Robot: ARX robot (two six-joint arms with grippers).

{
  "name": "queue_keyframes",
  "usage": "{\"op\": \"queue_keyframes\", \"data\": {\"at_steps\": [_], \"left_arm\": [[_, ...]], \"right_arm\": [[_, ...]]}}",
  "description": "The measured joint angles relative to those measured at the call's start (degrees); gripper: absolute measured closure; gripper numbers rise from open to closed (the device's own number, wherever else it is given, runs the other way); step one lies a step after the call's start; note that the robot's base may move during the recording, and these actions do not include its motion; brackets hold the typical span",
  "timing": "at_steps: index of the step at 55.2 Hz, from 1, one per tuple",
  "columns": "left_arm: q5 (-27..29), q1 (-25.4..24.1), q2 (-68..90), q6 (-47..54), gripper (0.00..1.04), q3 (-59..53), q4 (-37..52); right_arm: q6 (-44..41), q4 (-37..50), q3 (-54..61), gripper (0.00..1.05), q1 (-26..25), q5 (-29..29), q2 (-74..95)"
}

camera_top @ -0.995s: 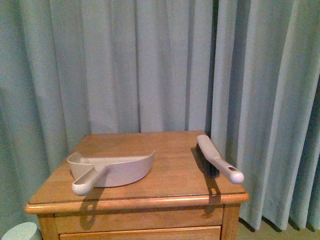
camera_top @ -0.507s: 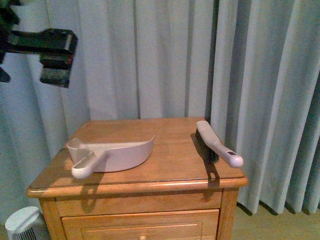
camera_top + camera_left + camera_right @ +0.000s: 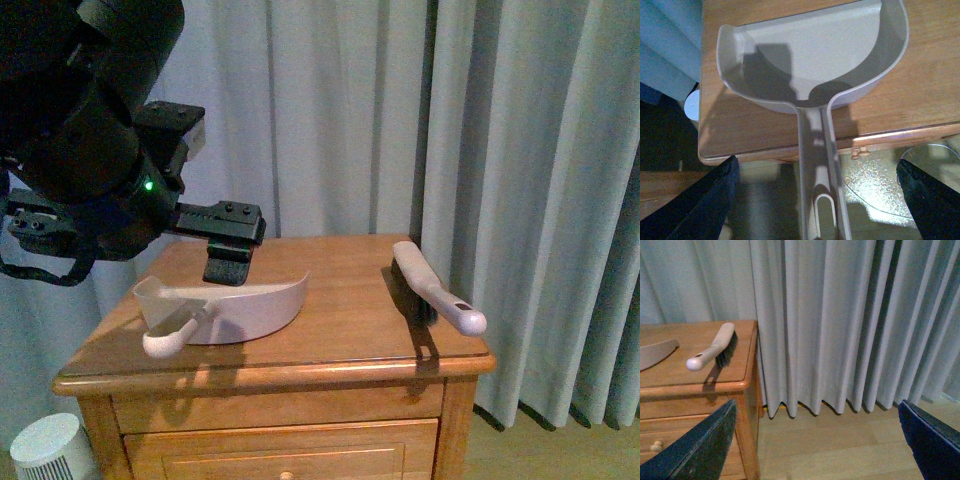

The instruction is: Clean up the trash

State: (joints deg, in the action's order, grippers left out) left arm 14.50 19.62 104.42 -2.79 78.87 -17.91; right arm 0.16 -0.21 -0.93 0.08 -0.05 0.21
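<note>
on the far left, down low, a round white appliance (image 3: 45, 445) stands beside the table (image 3: 350, 350). above it our left arm (image 3: 90, 150) fills the corner. the left gripper (image 3: 816, 169) hangs over the pinkish dustpan (image 3: 240, 312), jaws wide apart with nothing between them. in the left wrist view the dustpan handle (image 3: 812, 125) runs down the middle of that gap and sticks out past the table's front edge. the pan is empty.

we judge this to be the tool-fetching step: the left gripper is lined up on the handle but not yet closed. the next move calls for coming down so the jaws flank the narrow handle, then closing on it.

further right the brush (image 3: 435, 298) lies near the table's right edge, bristles down, its rounded handle end toward us. the right gripper (image 3: 816, 405) is off that side, over the wooden floor (image 3: 840, 450) before the curtain (image 3: 840, 315), also spread wide and empty, well apart from the brush.

we cannot find the trash in any view: not on the tabletop, not in the pan, not on the floor shown. so we cannot place it relative to either gripper.
</note>
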Motion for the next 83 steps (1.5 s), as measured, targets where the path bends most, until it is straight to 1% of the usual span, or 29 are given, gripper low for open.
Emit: {"op": "queue_keyframes", "data": {"at_steps": [11, 32, 55, 56, 61, 62, 64, 68, 70, 75, 78, 83], "left_arm": [[-0.37, -1.09, 2.64, -0.07, 0.08, -0.50, 1.14], [-2.25, -1.16, 7.06, -2.05, 0.08, -0.50, 2.82], [-2.47, -2.01, 8.90, -1.84, 0.09, -0.50, 3.43], [-2.47, -2.01, 8.90, -1.75, 0.11, -0.50, 3.43], [-2.51, -2.01, 8.90, -1.60, 0.33, -0.50, 3.41], [-2.51, -2.01, 8.90, -1.60, 0.35, -0.50, 3.41], [-2.54, -2.01, 8.90, -1.60, 0.43, -0.50, 3.39], [-2.67, -2.03, 8.90, -1.62, 0.53, -0.50, 3.32], [-2.86, -2.03, 8.90, -1.62, 0.61, -0.50, 3.26], [-3.17, -2.03, 8.90, -1.75, 0.74, -0.50, 3.02], [-3.39, -2.03, 8.90, -1.79, 0.77, -0.50, 2.89], [-3.39, -2.10, 8.87, -1.95, 0.77, -0.50, 2.89]], "right_arm": [[0.00, 0.00, 0.00, 0.07, 0.00, 0.00, 0.00], [0.00, 0.00, 0.00, 0.07, 0.00, 0.00, 0.00], [0.00, 0.00, 0.00, 0.07, 0.00, 0.00, 0.00], [0.00, 0.00, 0.00, 0.07, 0.00, 0.00, 0.00], [0.00, 0.00, 0.00, 0.07, 0.00, 0.00, 0.00], [0.00, 0.00, 0.00, 0.07, 0.00, 0.00, 0.00], [0.00, 0.00, 0.00, 0.07, 0.00, 0.00, 0.00], [0.00, 0.00, 0.00, 0.07, 0.00, 0.00, 0.00], [0.00, 0.00, 0.00, 0.07, 0.00, 0.00, 0.00], [0.00, 0.00, 0.00, 0.07, 0.00, 0.00, 0.00], [0.00, 0.00, 0.00, 0.07, 0.00, 0.00, 0.00], [0.00, 0.00, 0.00, 0.07, 0.00, -0.02, 0.00]]}}
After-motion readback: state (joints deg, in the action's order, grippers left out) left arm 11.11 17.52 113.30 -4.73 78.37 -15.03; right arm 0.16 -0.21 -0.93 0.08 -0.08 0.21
